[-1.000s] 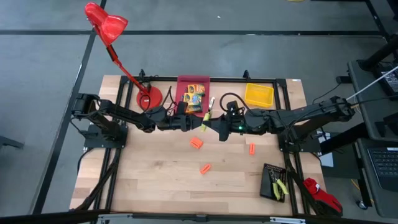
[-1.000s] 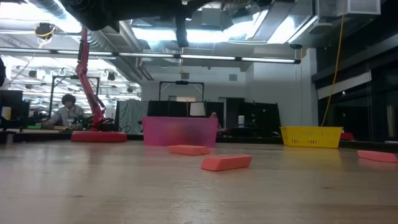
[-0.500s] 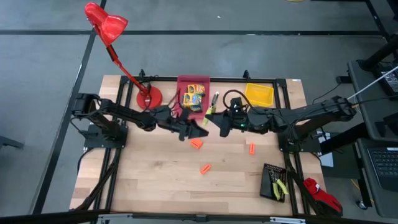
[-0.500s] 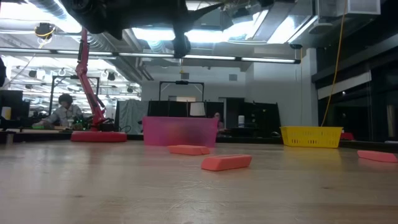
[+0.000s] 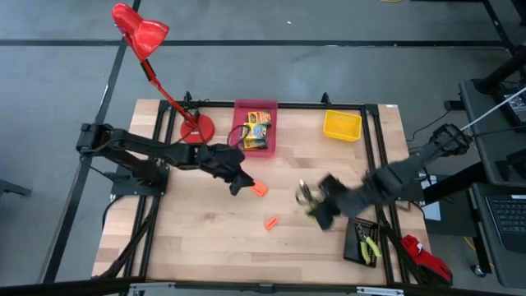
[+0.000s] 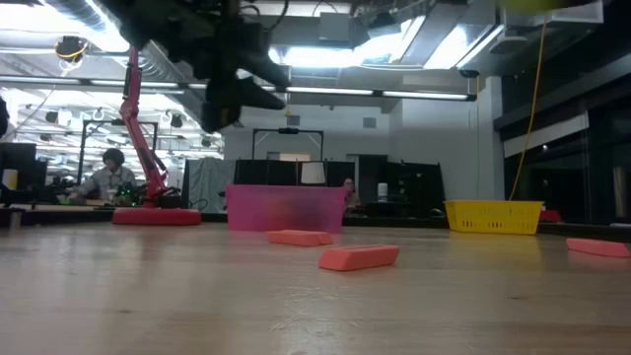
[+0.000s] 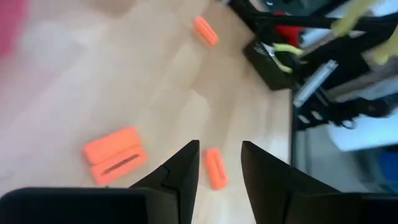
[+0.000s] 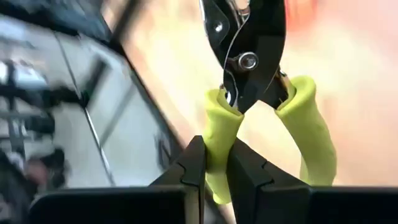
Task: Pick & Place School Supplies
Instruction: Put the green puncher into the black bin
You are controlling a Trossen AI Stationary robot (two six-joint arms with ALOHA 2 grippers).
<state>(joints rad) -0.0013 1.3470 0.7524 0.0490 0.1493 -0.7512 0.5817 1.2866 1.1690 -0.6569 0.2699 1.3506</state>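
From above we see the left gripper over the middle of the table, just beside an orange piece lying on the wood. A second orange piece lies nearer the front, its long axis slanted across the boards. The pink bin at the back edge holds crayon boxes; the yellow bin stands to its right and the red lamp rises from the back left. The right gripper is blurred over the right half of the table, beside the black bin, where another pair of pliers lies with its long axis running front to back.

At table height we see the pink bin, the yellow bin and three orange pieces lying flat, the nearest orange piece with its long axis across the picture. The left gripper hangs well above the wood, and a person sits far behind.

In the left wrist view the fingers stand spread with nothing between them; one narrow orange piece on the wood shows in the gap, and a broad one lies to the side.

In the right wrist view the fingers pinch one lime-green handle of the pliers, whose long axis runs straight away from the wrist, the steel nose pointing outward.
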